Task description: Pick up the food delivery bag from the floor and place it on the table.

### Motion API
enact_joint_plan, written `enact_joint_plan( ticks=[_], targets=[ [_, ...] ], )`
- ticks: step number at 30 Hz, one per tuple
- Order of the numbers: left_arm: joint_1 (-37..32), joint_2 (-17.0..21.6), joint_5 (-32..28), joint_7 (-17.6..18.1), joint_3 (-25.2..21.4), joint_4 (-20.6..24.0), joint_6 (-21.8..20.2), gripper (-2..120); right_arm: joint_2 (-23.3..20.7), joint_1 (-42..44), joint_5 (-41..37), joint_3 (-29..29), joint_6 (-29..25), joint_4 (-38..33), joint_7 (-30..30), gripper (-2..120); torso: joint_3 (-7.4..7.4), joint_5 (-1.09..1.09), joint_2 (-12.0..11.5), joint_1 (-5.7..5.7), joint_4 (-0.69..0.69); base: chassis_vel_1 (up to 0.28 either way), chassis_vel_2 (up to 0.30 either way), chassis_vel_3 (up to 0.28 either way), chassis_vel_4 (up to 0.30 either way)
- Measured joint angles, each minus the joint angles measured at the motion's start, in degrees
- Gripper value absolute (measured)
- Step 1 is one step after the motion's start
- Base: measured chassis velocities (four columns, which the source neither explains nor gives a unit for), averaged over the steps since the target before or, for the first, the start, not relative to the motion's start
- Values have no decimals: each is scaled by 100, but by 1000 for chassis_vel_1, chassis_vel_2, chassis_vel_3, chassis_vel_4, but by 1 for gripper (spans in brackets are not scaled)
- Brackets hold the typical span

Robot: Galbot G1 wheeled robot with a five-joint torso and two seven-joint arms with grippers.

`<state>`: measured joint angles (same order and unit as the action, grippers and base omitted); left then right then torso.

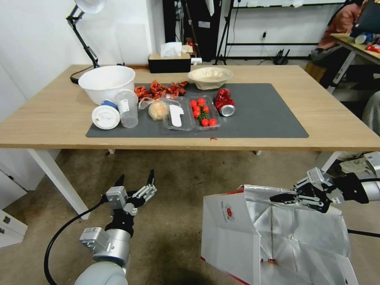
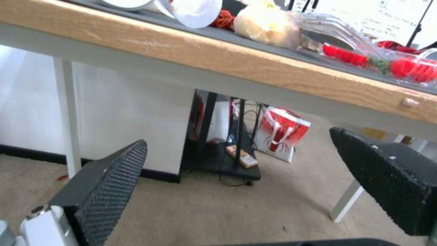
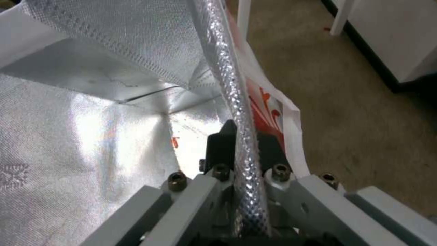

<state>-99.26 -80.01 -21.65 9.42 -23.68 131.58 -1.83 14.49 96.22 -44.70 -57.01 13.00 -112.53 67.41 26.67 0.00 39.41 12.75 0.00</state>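
head view: the food delivery bag (image 1: 253, 237) sits below the bench (image 1: 59, 114), its foil rim pinched by the right claw (image 1: 283, 198). the left claw (image 1: 134, 182) hangs open beside it.
right wrist view: the fingers (image 3: 223, 143) clamp the silver edge.

Even, bright indoor light fills the head view, with soft shadow under the table (image 1: 59, 114) along its near edge and straight lines bowing toward the picture's corners. The foil lining of the food delivery bag (image 1: 277, 237) throws white glare. In the left wrist view the near black fingers (image 2: 109, 177) are soft, and the tabletop's far items wash out.
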Motion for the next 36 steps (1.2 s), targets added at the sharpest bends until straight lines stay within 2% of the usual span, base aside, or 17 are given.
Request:
enact_joint_plan(
  ticks=[36],
  targets=[
    [66,11,-29,23,20,-95,-38,100,-35,-21,-35,19,-13,51,-5,0,538,0,926,387,0,0,0,0,0]
  ],
)
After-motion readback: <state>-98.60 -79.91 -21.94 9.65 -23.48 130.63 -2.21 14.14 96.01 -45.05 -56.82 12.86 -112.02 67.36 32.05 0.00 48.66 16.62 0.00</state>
